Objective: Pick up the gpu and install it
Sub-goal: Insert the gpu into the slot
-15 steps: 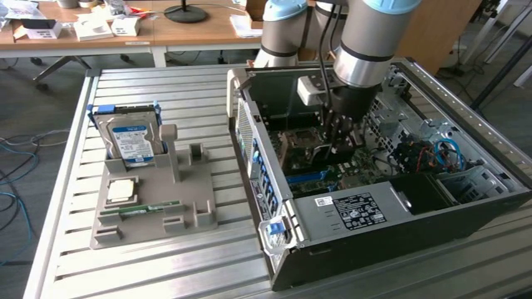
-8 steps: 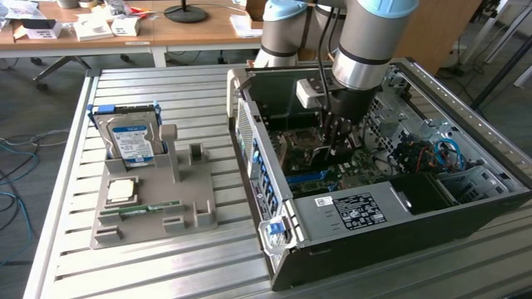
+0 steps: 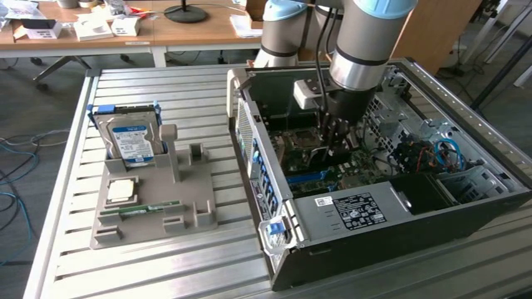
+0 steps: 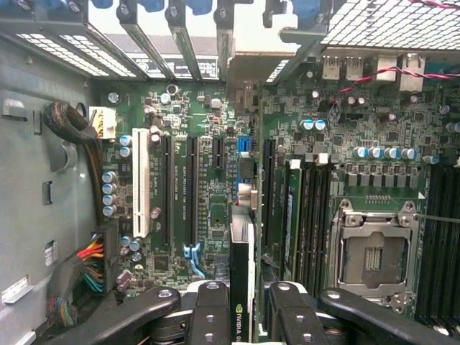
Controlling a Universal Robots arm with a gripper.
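Dark-edged gpu (image 4: 241, 269) clamped in the gripper (image 4: 248, 298) over the green motherboard (image 4: 215, 215)
In the wrist view the black fingers (image 4: 212, 309) are pressed together on the thin card, one on each flat face, and the card runs edge-on away from them, above the board and near the long black expansion slots (image 4: 192, 187); whether its lower edge touches a slot I cannot tell. In the exterior view the gripper is deep inside the open computer case (image 3: 374, 249). I judge the card to be light and stiff but fragile, with a bare board and small parts. The flat faces near the upper edge are a sensible place to hold, though smooth faces may slip under a hard push, and a tilted card could harm the slot
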